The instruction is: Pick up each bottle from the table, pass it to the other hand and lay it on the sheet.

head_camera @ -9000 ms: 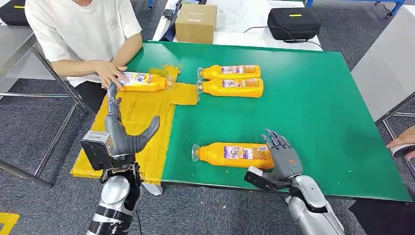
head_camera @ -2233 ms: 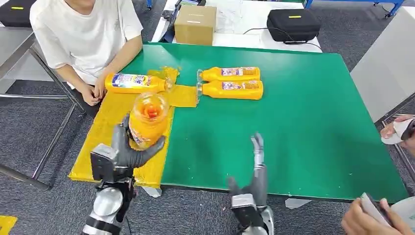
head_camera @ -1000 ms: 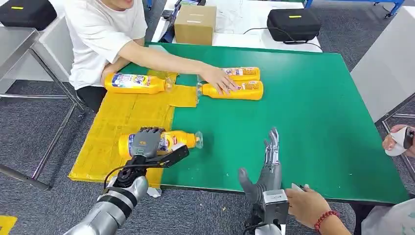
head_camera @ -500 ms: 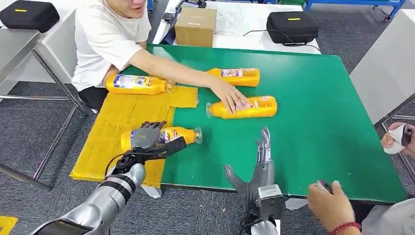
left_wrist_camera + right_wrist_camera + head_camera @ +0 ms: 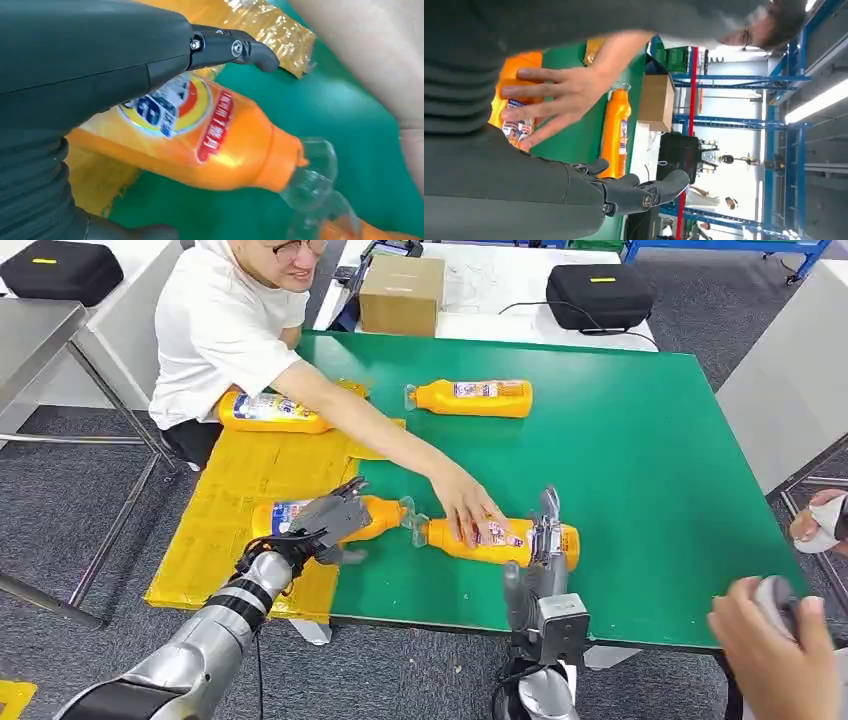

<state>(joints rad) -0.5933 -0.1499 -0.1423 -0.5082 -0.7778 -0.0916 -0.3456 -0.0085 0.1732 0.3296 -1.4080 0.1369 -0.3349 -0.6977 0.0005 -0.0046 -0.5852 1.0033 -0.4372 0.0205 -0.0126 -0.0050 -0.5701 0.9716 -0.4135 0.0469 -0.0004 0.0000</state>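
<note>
Counting them, you have four orange plastic bottles with clear caps: one on the far part of the yellow sheet beside the seated person, one alone on the far green table top, one near the front edge under the person's hand, and one lying half on the sheet, half on the green. Your left hand rests over that last bottle with its fingers lifted and apart, not gripping. Your right hand stands upright with straight fingers, holding nothing, well above the table, not touching the front bottle. Each bottle carries a white, blue and red label; its writing is too blurred to read.
</note>
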